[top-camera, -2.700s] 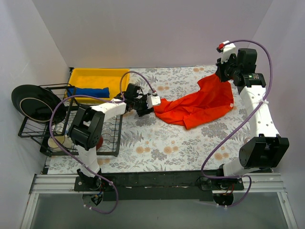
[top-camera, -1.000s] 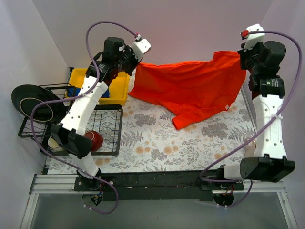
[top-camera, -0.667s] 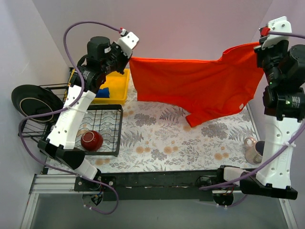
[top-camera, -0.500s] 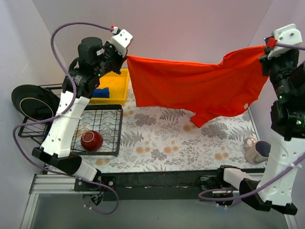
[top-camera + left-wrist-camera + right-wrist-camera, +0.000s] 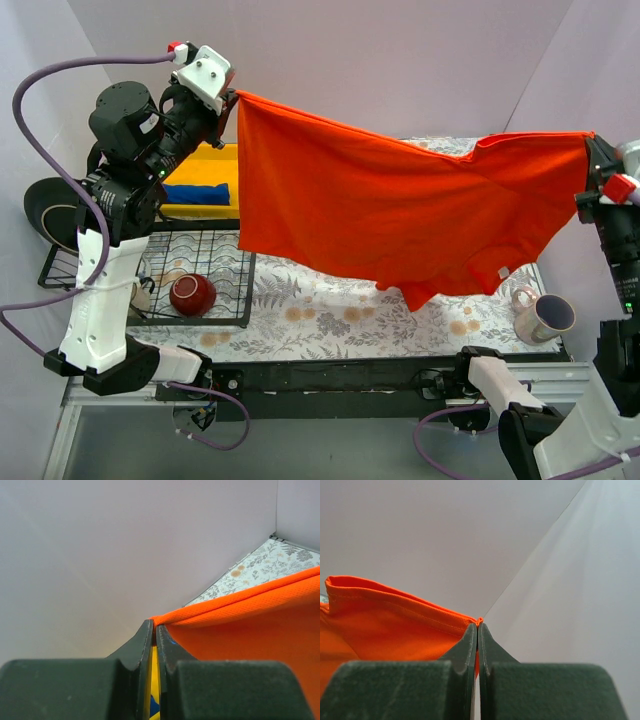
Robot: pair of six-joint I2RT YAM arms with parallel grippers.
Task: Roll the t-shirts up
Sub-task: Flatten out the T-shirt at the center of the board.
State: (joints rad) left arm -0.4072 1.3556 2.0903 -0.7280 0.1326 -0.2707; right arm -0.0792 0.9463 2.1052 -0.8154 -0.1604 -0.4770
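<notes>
The table [image 5: 330,322], covered in a floral cloth, fills the floor of the white-walled cell. Above it the orange-red t-shirt [image 5: 380,210] hangs spread out like a sheet, stretched from the far left to the right wall. Its top edge sags a little between the two held corners, and a sleeve droops lowest over the near middle of the table.

The left arm [image 5: 100,290] reaches high. The left gripper [image 5: 232,95] is pinched tight on the shirt's upper left corner. In its wrist view the gripper [image 5: 154,626] has its jaws all but touching, with only the hem of the shirt [image 5: 260,630] between them. The right arm [image 5: 625,260] stands at the right edge. The right gripper [image 5: 590,140] is clamped on the opposite corner. In its wrist view the gripper [image 5: 478,626] shows jaws pressed together on a thin fold of the shirt [image 5: 385,625].

A black wire rack [image 5: 200,262] sits at the table's left, with a yellow bin [image 5: 200,212] just behind it and a black plate [image 5: 50,215] propped at its far-left end. The royal blue t-shirt [image 5: 197,193] lies bundled in the bin. A mug [image 5: 543,317] stands near the right front corner of the table. A red bowl [image 5: 192,294] rests on the rack.
</notes>
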